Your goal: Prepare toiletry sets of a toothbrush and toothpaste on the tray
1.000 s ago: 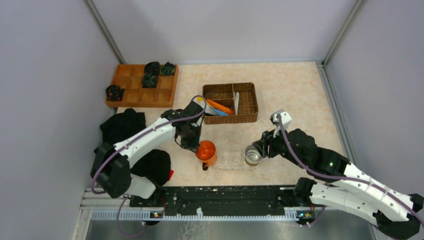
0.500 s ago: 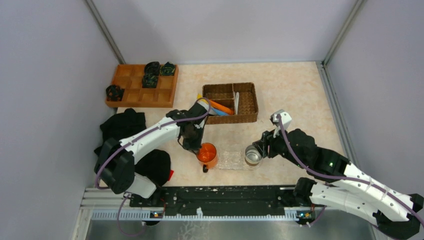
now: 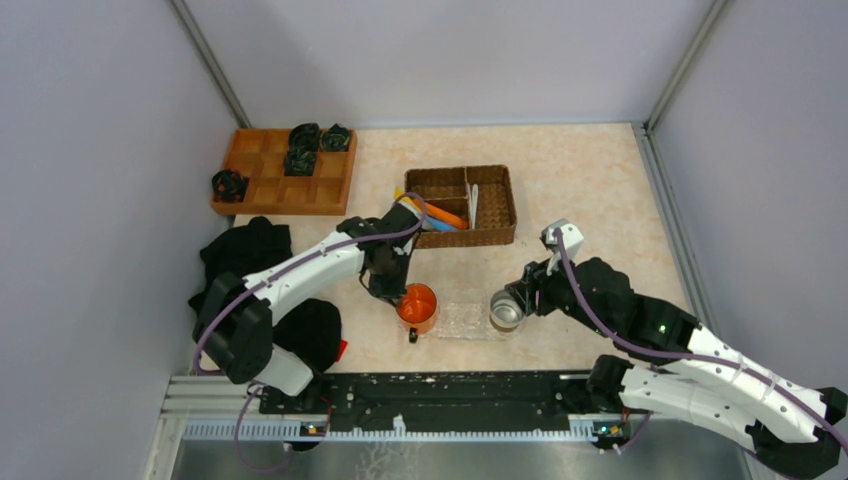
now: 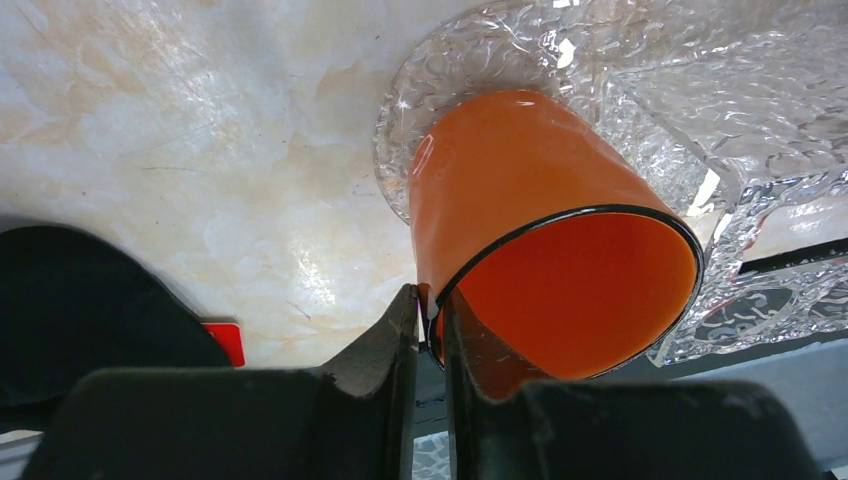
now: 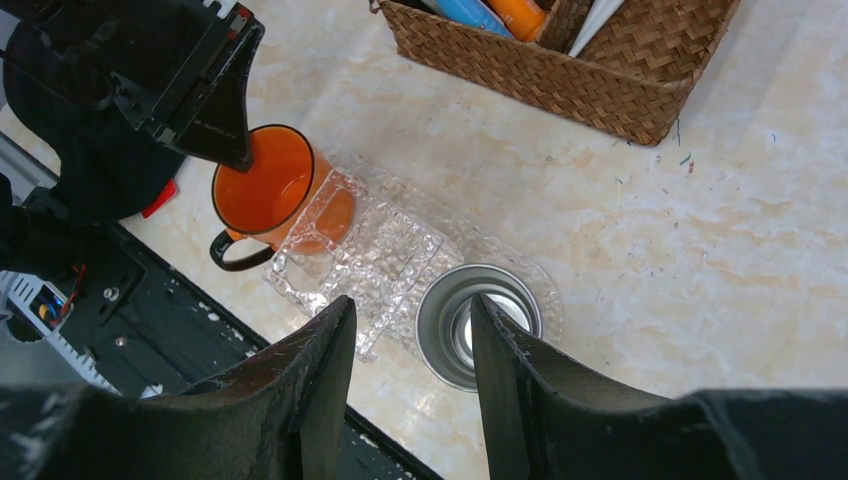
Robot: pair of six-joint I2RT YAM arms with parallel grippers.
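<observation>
Clear bumpy plastic makes the tray (image 5: 375, 255), which lies on the tabletop (image 5: 700, 250) close to the arm bases, between an orange mug (image 4: 520, 190) and a steel cup (image 5: 445, 325). Both vessels stand on the rounded ends of this tray. The left end effector (image 4: 428, 295) is closed almost fully and pinches the rim of the mug, one finger inside and one outside. The right end effector (image 5: 412, 305) has its fingers wide apart and grips nothing. It hangs over the near edge of the cup, and whether it touches the cup cannot be told. The toothbrushes (image 5: 600, 15) and the tubes, one blue (image 5: 470, 12) and one orange (image 5: 520, 12), lie in the wicker basket (image 5: 560, 75), well apart from the tray, so no set is prepared yet. It seems that the step in hand is the placing of the mug on its end of the tray, and the task is at an early stage. The next move probably asks the left end effector to release the rim without tipping the mug, then to rise and reach into the basket. A slim toothbrush lying flat there will need a careful, narrow pinch from above.
</observation>
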